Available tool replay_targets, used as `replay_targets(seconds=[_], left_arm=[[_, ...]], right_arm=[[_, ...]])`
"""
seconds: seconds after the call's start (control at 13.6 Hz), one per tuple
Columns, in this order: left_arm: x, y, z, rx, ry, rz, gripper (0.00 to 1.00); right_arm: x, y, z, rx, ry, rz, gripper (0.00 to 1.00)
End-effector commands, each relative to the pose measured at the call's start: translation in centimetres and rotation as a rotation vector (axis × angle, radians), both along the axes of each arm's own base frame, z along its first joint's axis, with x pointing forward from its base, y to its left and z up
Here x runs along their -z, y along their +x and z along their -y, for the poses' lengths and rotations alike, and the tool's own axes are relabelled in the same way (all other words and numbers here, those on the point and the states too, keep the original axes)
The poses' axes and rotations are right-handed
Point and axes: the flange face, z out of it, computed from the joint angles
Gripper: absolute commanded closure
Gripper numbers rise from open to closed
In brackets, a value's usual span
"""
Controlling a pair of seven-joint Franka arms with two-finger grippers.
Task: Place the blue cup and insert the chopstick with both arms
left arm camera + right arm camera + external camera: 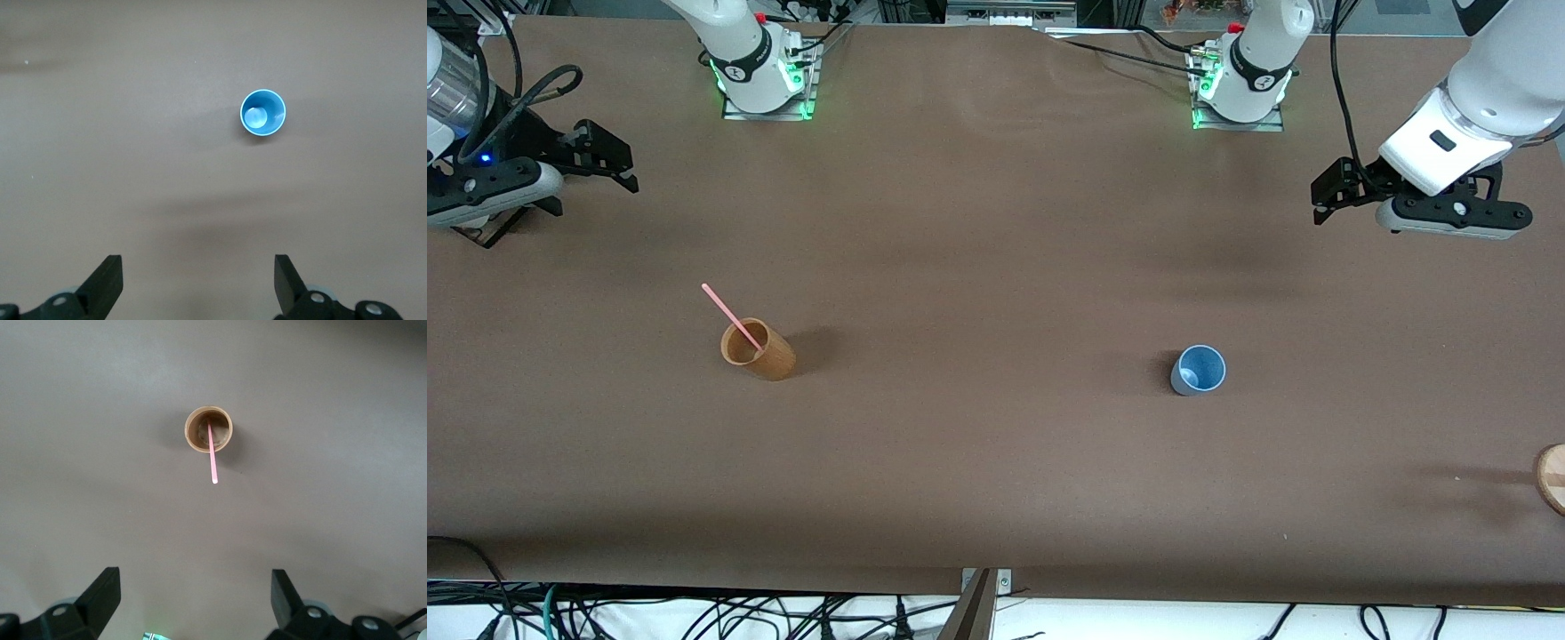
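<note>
A tan wooden cup (759, 349) stands upright on the brown table cover (978, 444), toward the right arm's end. Well apart from that cup, at the table's edge toward the left arm's end and nearer the front camera, lies a round pale wooden piece (1552, 478), partly cut off.

Even, soft overhead light covers the brown table (996, 267); the wooden cup (759, 349) and blue cup (1199, 370) cast short, faint shadows. Focus is sharp, without glare.
</note>
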Motion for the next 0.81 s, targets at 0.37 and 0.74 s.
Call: replay_targets(seconds=[0.37,0.74], left_arm=[[0.0,0.9,-0.3,-0.028,-0.019,-0.023,0.00],[5.1,2.2,1.2,0.011,-0.014,-0.149,0.00]], right_arm=[[0.0,-0.2,0.1,0.004,-0.031,0.003,0.00],[9.4,1.9,-0.2,-0.011,-0.040,-0.015,0.00]])
